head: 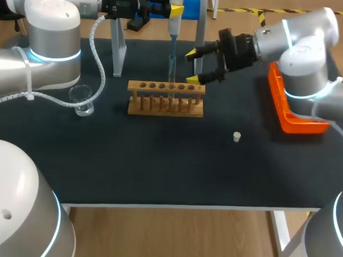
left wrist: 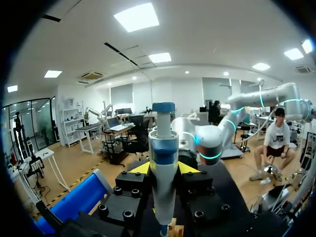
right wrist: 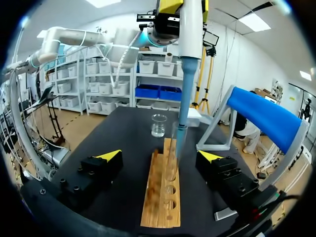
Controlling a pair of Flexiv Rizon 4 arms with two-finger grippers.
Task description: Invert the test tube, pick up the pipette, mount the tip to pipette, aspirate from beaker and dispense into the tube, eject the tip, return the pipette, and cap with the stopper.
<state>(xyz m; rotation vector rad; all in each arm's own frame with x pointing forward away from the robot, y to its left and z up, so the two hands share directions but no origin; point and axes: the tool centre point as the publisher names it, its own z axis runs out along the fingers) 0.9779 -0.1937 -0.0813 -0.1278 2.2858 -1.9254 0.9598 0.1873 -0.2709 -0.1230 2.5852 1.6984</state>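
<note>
close up, the left gripper (left wrist: 164, 169) is clamped on the pipette (left wrist: 163, 143), which hangs at the upper middle of the frame, tip down in the tube (head: 172, 66). over the black table (head: 159, 167) the right gripper (head: 192, 66) hangs with fingers spread wide, that tube just ahead, untouched. the tube stands in the wooden rack (head: 166, 99); beaker (head: 82, 99) at left, stopper (head: 236, 136) lying right of centre.

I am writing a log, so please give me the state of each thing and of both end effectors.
pipette: upright, tip mounted and inside the test tube
test tube: upright in the rack, uncapped
beaker: upright on the table
stopper: loose on the table, unused
left end effector: shut on the pipette
right end effector: open, empty, near the rack
</note>
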